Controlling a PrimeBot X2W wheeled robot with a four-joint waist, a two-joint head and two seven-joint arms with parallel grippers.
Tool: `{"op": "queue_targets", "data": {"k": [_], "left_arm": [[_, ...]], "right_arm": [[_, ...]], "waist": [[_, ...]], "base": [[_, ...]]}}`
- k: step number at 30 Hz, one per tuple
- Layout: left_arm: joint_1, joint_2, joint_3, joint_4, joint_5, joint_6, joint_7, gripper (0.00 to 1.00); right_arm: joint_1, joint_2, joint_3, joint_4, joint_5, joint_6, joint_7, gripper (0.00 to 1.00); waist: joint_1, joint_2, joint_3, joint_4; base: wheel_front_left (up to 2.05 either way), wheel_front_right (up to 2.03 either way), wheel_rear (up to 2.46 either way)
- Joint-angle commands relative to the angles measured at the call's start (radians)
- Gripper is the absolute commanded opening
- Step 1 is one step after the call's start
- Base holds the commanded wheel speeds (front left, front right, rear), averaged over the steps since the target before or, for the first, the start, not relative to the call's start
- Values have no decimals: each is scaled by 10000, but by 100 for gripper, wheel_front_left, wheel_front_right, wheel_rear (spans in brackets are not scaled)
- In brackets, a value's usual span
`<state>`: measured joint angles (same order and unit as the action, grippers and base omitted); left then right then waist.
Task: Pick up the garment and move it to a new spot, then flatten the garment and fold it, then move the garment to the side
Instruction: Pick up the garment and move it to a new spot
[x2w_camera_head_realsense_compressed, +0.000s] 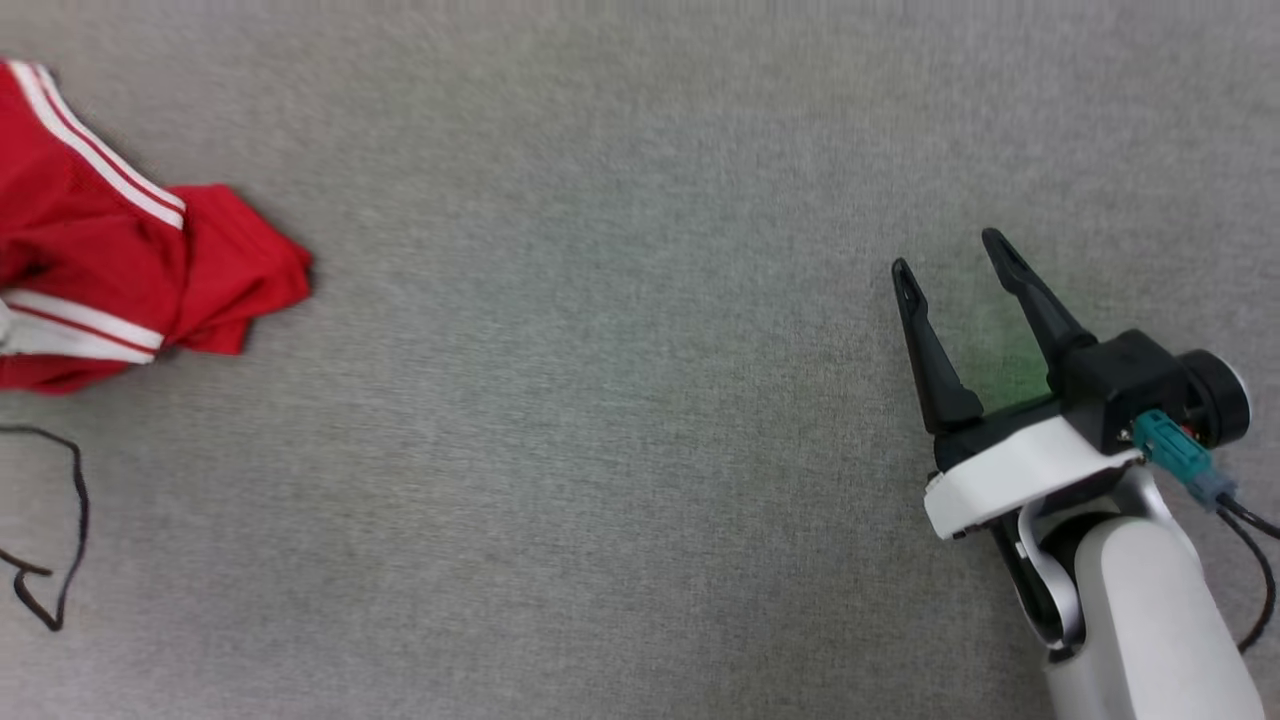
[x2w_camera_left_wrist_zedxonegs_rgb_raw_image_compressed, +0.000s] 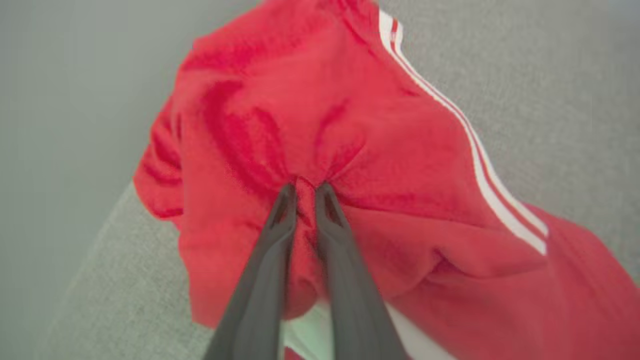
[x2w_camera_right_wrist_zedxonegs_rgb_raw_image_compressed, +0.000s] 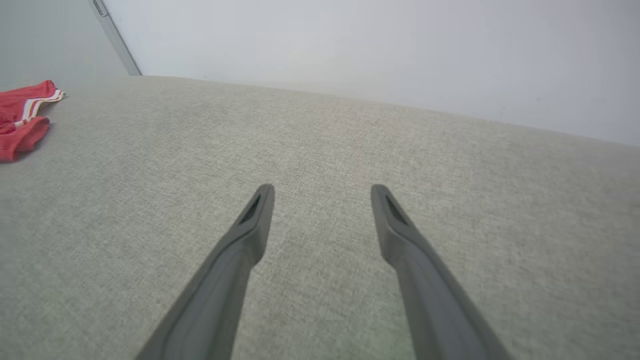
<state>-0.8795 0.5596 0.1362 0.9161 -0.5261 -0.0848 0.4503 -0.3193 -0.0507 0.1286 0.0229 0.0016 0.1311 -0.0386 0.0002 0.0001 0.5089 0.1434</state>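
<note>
The garment (x2w_camera_head_realsense_compressed: 110, 280) is a bright red shirt with white stripe trim, bunched up at the left edge of the grey fabric surface in the head view. In the left wrist view my left gripper (x2w_camera_left_wrist_zedxonegs_rgb_raw_image_compressed: 306, 189) is shut on a pinched fold of the red garment (x2w_camera_left_wrist_zedxonegs_rgb_raw_image_compressed: 350, 150), and the cloth puckers around the fingertips. The garment (x2w_camera_right_wrist_zedxonegs_rgb_raw_image_compressed: 22, 117) also lies small at the far left of the right wrist view. Over bare surface at the right, far from the garment, my right gripper (x2w_camera_head_realsense_compressed: 950, 262) (x2w_camera_right_wrist_zedxonegs_rgb_raw_image_compressed: 322, 192) stands open with nothing between its fingers.
The grey woven surface (x2w_camera_head_realsense_compressed: 600, 400) spreads wide between garment and right arm. A thin black cable (x2w_camera_head_realsense_compressed: 60, 530) loops at the lower left. A pale wall (x2w_camera_right_wrist_zedxonegs_rgb_raw_image_compressed: 400, 60) rises behind the surface's far edge.
</note>
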Motion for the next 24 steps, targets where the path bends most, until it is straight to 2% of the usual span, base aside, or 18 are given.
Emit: {"op": "queue_targets", "data": {"k": [1, 3, 7, 13, 17, 24], "left_arm": [[-274, 90, -36, 13, 168, 190, -492, 0], [-480, 70, -83, -12, 386, 421, -1337, 0], [-818, 88, -314, -64, 859, 564, -3039, 0], [-1244, -145, -779, -91, 1377, 472, -5015, 0], [-1307, -624, -1113, -254, 1561, 468, -5609, 0], [-758, -1760, -1635, -775, 1496, 333, -5682, 0]], "right_arm": [[263, 4, -68, 69, 80, -5, -50, 100], [370, 4, -150, 155, 190, -7, -117, 100], [686, 4, -245, 283, 413, -5, -188, 100], [1086, 4, -431, 349, 622, -7, -291, 100], [1399, 4, -638, 285, 697, -7, -287, 100], [1911, 5, -796, 163, 790, -7, -176, 100]], "waist": [[-2, -1, -684, 222], [-2, -1, -1140, 300], [-2, -1, -1953, 349], [-2, -1, -3054, 140], [-2, -1, -3614, -179], [-2, -1, -4199, -997]], "base": [[0, 0, 0], [0, 0, 0], [0, 0, 0], [0, 0, 0], [0, 0, 0], [0, 0, 0]]}}
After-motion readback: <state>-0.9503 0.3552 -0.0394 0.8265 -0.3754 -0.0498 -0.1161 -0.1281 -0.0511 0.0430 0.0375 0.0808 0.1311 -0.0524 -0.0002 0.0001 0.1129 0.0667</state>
